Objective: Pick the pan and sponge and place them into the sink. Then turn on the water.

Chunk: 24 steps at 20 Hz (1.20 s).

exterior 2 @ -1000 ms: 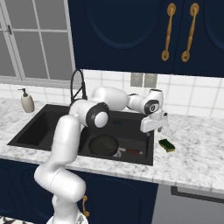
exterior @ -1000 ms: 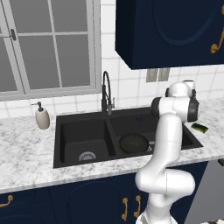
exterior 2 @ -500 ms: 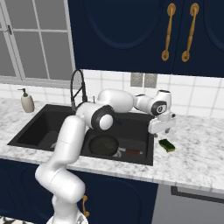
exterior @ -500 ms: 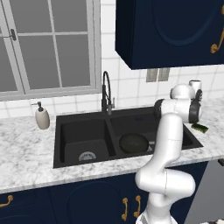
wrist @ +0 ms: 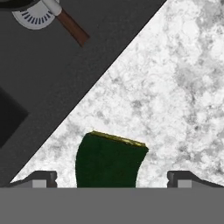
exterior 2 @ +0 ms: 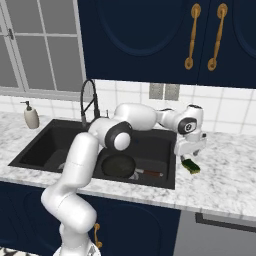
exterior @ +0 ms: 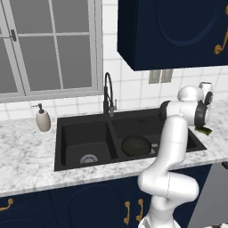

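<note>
The hand (exterior 2: 189,153) is being held wide open directly above the sponge (wrist: 109,160), which is lying on the desk (wrist: 183,87) beside the sink (exterior 2: 155,175).

One sponge (wrist: 109,159) lies between the claw's (wrist: 111,177) two fingertips. Beyond the claw sit one pan (exterior 2: 119,165), one two-basin sink (exterior 2: 42,145), one faucet (exterior 2: 90,102), and one soap dispenser (exterior 2: 31,115).
</note>
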Tool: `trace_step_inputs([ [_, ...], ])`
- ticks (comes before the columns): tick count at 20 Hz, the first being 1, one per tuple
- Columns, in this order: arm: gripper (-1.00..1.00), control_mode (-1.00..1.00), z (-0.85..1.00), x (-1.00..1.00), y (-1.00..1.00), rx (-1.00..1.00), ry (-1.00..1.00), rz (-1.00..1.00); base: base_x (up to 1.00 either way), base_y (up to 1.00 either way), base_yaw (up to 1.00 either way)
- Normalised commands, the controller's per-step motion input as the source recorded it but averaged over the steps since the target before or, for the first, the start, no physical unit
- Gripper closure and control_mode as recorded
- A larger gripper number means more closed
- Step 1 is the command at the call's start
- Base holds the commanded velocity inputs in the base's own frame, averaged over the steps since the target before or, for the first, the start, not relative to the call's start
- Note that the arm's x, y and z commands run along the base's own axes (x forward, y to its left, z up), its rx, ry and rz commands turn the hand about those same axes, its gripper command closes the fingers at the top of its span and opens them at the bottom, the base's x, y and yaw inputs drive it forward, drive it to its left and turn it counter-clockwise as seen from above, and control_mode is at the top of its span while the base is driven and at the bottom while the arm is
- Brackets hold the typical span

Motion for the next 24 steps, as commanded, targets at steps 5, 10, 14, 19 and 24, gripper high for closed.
trace_step_inputs([
  [5,-1.00,-1.00,-0.16,-0.25,-0.01,0.00,-0.01,0.00,0.00,0.00,0.00],
  [10,-1.00,-1.00,-0.19,-0.05,-0.03,0.00,0.00,0.00,0.00,0.00,0.00],
  [14,-1.00,-1.00,-0.19,0.00,-0.15,0.00,-0.02,0.00,0.00,0.00,0.00],
  [19,-1.00,-1.00,-0.17,0.02,-0.26,0.00,-0.04,0.00,0.00,0.00,0.00],
  [24,-1.00,-1.00,-0.27,0.00,-0.09,0.01,-0.06,0.00,0.00,0.00,0.00],
])
